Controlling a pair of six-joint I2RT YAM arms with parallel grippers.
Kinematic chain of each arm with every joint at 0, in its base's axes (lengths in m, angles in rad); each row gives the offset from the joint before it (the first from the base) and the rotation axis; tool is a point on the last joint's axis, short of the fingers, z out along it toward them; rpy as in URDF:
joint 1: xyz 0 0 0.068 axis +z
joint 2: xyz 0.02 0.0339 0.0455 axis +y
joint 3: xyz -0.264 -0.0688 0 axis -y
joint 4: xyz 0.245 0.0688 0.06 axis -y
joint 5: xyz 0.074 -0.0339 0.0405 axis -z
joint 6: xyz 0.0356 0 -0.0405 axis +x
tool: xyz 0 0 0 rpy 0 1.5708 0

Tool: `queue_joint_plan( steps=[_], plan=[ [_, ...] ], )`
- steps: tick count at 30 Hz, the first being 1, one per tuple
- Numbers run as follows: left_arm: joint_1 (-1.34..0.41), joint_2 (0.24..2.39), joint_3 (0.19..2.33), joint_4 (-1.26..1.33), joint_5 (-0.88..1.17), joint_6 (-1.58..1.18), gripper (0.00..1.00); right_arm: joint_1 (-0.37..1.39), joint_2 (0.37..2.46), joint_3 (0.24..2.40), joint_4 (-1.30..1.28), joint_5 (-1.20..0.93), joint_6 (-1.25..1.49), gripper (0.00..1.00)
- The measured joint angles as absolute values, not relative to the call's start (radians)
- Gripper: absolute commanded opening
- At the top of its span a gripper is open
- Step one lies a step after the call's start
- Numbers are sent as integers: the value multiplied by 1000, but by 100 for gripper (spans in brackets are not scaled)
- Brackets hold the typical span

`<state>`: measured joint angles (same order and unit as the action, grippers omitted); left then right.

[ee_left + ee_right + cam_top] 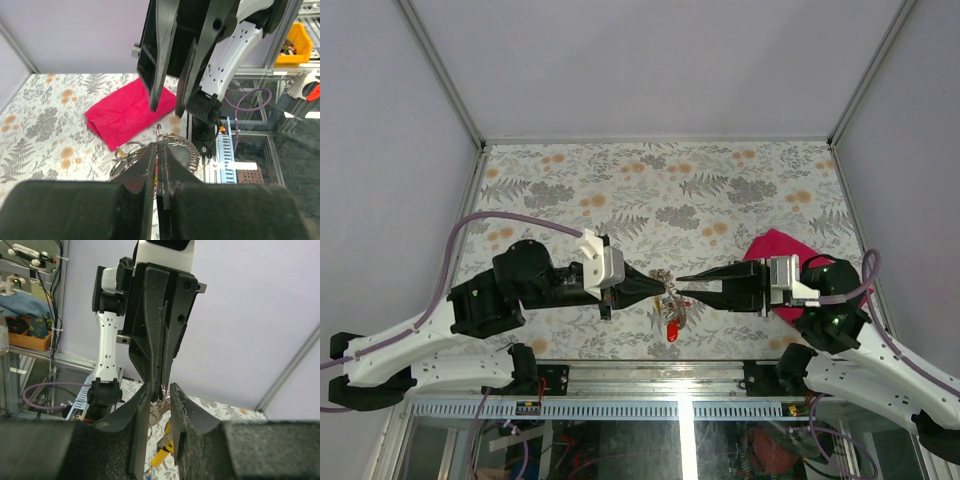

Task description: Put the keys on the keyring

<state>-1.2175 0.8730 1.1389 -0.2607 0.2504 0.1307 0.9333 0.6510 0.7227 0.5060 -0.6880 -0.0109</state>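
Lilac walls [650, 60], floral tabletop [720, 190], aluminium corner posts [440, 70]

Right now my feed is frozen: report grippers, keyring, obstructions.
Left gripper shut on keyring. Right gripper open, facing it. Keys hanging below. Magenta cloth lies aside, not obstructing.

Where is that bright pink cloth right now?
In the top view the pink cloth lies on the right side of the table, partly under the right arm, right of the hanging keys.
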Motion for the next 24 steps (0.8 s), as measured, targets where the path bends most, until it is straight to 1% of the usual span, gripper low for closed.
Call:
queue_joint_plan(
  steps=[3, 8, 15, 20, 24],
  plan=[
    [-1217, 889, 1184, -347, 242, 148, 0, 933, 624, 772, 373, -651, -56, 30],
    [-1217, 929, 1260, -465, 236, 180, 0, 933, 616, 875, 150, -609, -111, 35],
    [-1217, 957, 1282, -548, 230, 204, 0, 933, 715, 1077, -149, -615, -188, 38],
    [-1217, 966, 1284, -564, 228, 210, 0, 933, 794, 1139, -314, -623, -238, 39],
    [-1217, 971, 1285, -574, 227, 213, 0, 933, 841, 1160, -385, -636, -263, 39]
  ],
)
